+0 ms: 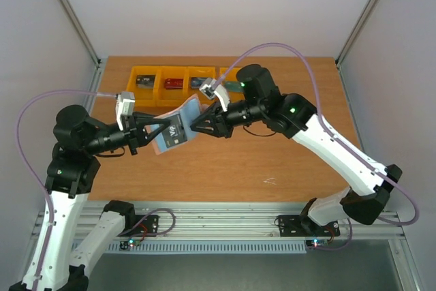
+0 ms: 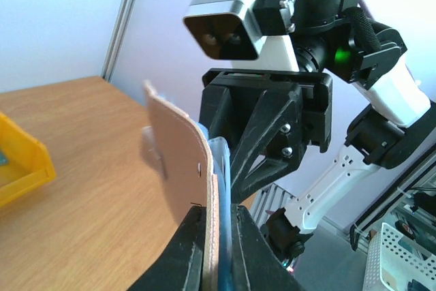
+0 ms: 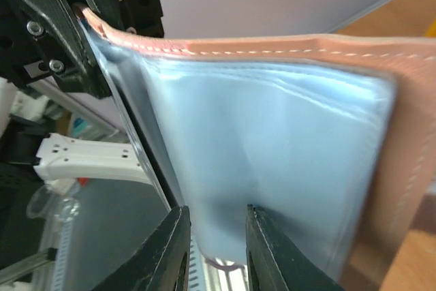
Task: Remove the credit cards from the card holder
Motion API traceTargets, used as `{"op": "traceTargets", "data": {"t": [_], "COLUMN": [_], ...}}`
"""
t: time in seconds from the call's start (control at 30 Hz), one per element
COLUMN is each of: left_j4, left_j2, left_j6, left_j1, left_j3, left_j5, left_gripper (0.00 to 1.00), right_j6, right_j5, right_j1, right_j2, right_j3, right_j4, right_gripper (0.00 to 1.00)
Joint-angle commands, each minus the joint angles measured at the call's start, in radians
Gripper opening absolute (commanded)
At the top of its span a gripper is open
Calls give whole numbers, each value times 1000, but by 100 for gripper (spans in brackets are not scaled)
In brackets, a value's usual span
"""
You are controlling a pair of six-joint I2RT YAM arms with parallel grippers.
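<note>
**Card holder aloft between my two claws**

My left claw [image 1: 158, 134] is pressed tight on the card holder [image 1: 176, 127] at its near-left end, above the table [image 1: 272, 161]. My right claw [image 3: 216, 212] has both fingers at the blue-grey inner side (jaws narrowly apart, not gripping). The holder's long axis slants near-left to far-right, blue face upward.

Centre of the top view is crowded: left gripper [image 1: 159, 131], right gripper [image 1: 193, 125] and card holder [image 1: 174, 129] meet there; orange bins [image 1: 178, 77] line the upper middle; bare table [image 1: 238, 168] lies open lower centre and right
</note>
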Motion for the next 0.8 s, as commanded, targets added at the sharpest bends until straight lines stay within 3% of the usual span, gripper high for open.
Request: {"op": "traceTargets", "data": {"t": [0.0,0.1,0.17,0.3,0.37,0.53,0.77], "left_j4": [141,93,80,112,129,157,266], "left_j2": [-38,-46,-54,-71,-76,-80,-112], "left_j6": [-55,-36,-5,9,-5,-11,-11], "left_j1": [1,1,1,1,1,1,1], "left_j3": [-5,0,-4,-45,-60,-64,-86], "left_j5": [-11,-122,-171,-192,-196,-189,6], "left_gripper": [0,0,0,0,0,0,0], "right_j6": [-86,-123,-142,-177,-216,-221,-20], "right_j5": [204,522,603,491,508,405,165], "right_j1": [8,86,138,233,290,316,120], "right_j2": [-67,-59,-63,-69,-40,29,-18], "right_j3": [87,185,223,223,247,303,144], "right_j4": [-144,-285,-304,-231,-233,-209,20], "right_gripper": [22,20,20,20,20,20,15]}}
